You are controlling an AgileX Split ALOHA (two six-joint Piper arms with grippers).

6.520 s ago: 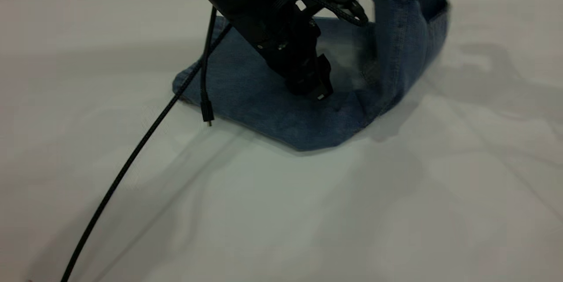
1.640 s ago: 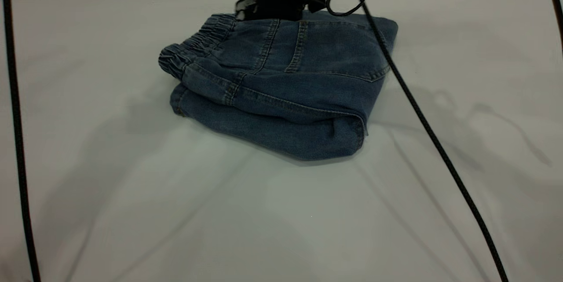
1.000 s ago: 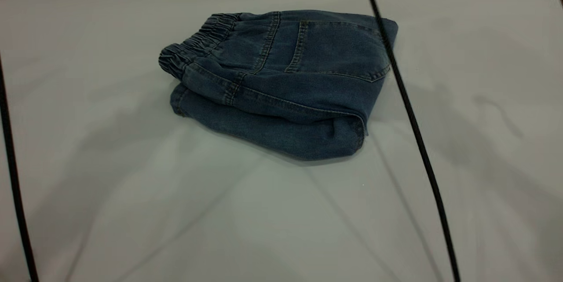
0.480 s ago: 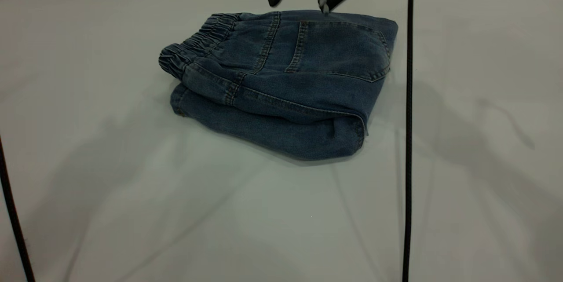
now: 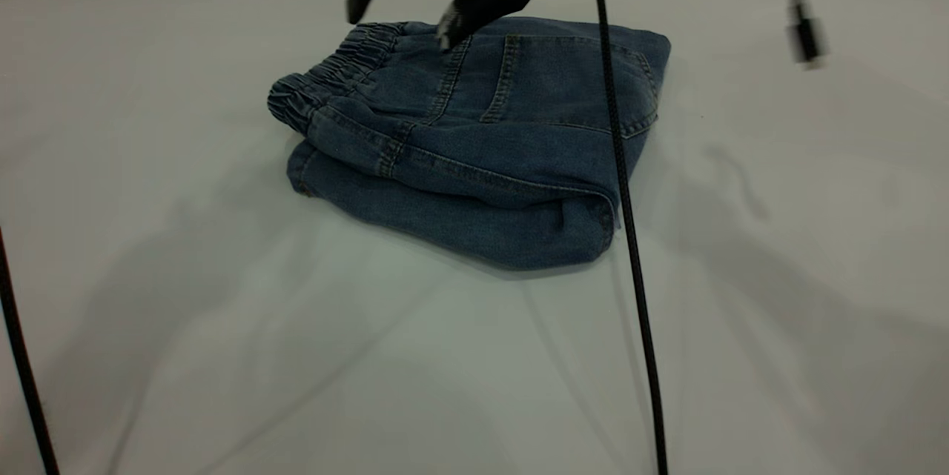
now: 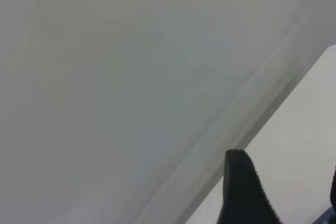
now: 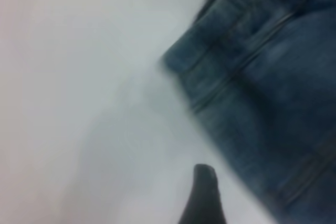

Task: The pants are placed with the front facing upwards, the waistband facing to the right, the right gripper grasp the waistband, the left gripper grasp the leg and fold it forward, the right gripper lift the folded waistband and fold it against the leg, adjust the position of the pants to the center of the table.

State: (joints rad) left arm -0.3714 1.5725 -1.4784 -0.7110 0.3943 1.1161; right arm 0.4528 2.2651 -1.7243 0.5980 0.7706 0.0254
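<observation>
Right hand: we've got it up at the far edge of the desk, hovering over the waistband end of the pants; its two black fingers are spread wide and pinching nothing; one tip hangs just off the gathered elastic, the other over the denim beside the centre seam; whether that tip touches the cloth we cannot tell

Right wrist view: we see one dark fingertip over the pale desk, just beside the edge of the pants; a corner of the denim and its stitched seams fill the rest of that view

Left hand: away from the action; its camera shows mostly the grey wall beyond the desk, and the desk's edge; one finger is plain, a dark sliver of the other sits at the frame edge, with a gap between them, so we call it spread and holding nothing; a scrap of blue shows in the corner

Pants: lying folded into a thick, compact bundle on the far half of the desk, near the middle across its width; elastic waistband on the left as the exterior camera sees it; a back patch pocket faces up; the fold is rounded at the near right corner

Cables: one black cable runs from the top of the exterior view down across the right part of the pants to the near edge; another crosses the near left corner; a loose plug dangles at the far right
</observation>
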